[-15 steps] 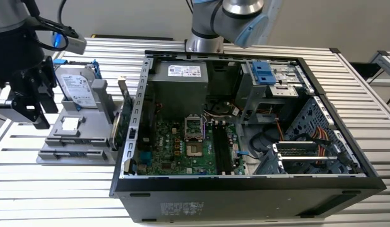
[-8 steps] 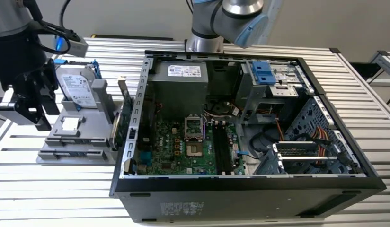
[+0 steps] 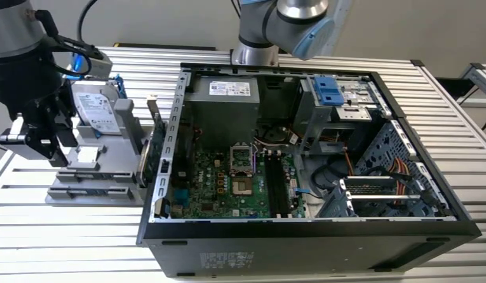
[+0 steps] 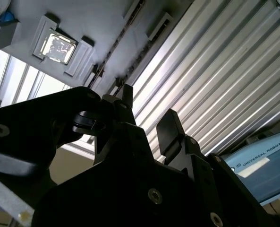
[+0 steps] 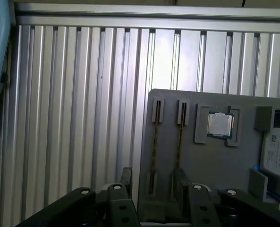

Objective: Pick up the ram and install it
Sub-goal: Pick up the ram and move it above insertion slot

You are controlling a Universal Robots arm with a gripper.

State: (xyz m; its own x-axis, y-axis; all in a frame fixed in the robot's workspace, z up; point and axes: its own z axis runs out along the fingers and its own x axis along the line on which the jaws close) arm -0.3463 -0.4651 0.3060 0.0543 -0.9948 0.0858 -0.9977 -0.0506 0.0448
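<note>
Tool spread apart, empty, hangs above the ram by the holder edge

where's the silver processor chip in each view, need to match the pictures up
Exterior view: the processor chip lies on the gray holder at the exterior view's left, beside the computer case.
Second wrist view: it sits in a recessed pocket of the holder.
First wrist view: it sits on the holder, between the two narrow slots and the hard drive.
Shared landmark: the gray holder.
</note>
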